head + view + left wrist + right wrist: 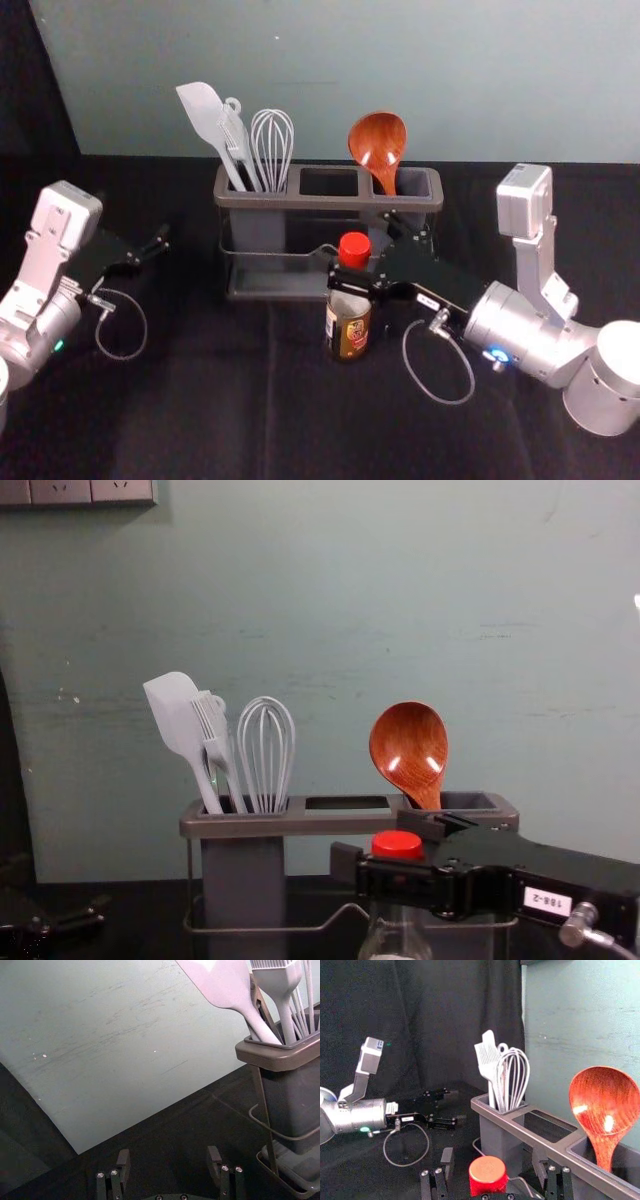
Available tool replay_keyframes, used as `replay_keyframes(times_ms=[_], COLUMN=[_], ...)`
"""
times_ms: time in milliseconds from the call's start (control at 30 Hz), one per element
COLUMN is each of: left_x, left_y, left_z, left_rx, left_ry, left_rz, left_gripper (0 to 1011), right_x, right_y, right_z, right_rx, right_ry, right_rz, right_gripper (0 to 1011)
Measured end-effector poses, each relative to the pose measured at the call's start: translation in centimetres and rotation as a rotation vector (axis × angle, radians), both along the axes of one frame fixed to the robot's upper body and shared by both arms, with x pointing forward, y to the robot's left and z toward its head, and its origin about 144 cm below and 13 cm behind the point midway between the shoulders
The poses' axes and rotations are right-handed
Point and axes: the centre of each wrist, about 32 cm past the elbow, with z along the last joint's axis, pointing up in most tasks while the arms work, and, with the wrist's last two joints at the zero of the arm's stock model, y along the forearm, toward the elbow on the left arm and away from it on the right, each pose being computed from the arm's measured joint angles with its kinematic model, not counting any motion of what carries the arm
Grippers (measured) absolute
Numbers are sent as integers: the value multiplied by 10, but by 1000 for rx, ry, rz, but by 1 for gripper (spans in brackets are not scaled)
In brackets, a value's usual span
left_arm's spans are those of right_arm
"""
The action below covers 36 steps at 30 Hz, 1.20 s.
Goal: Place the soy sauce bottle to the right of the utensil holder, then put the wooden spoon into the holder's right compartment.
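The soy sauce bottle (347,325), red-capped, stands upright in front of the utensil holder (330,200), right of its middle. My right gripper (360,246) is around the bottle's upper part. In the right wrist view the right gripper (492,1160) is open, with the red cap (487,1174) between its fingers and a gap on either side. The wooden spoon (378,145) leans bowl-up in the holder's right compartment. Off to the holder's left is my left gripper (150,250); the left wrist view shows the left gripper (169,1160) open and holding nothing.
A white spatula (178,715), a brush (215,735) and a whisk (266,750) stand in the holder's left compartment. The holder's wire rail (290,928) runs across its front, close behind the bottle. A wall (330,70) rises behind the black-covered table (200,420).
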Motion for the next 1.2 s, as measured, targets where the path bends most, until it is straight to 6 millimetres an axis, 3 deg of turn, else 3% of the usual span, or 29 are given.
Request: replay_keyframes(times_ms=[1200], left_x=[0], left_y=[0], left_z=[0], left_rx=[0], left_ry=[0], left_rz=[0], left_gripper=[1005], right_x=[4], right_y=[2], right_z=[0], right_rx=[-26], right_ry=[-6], right_rz=[-1], right_gripper=[998])
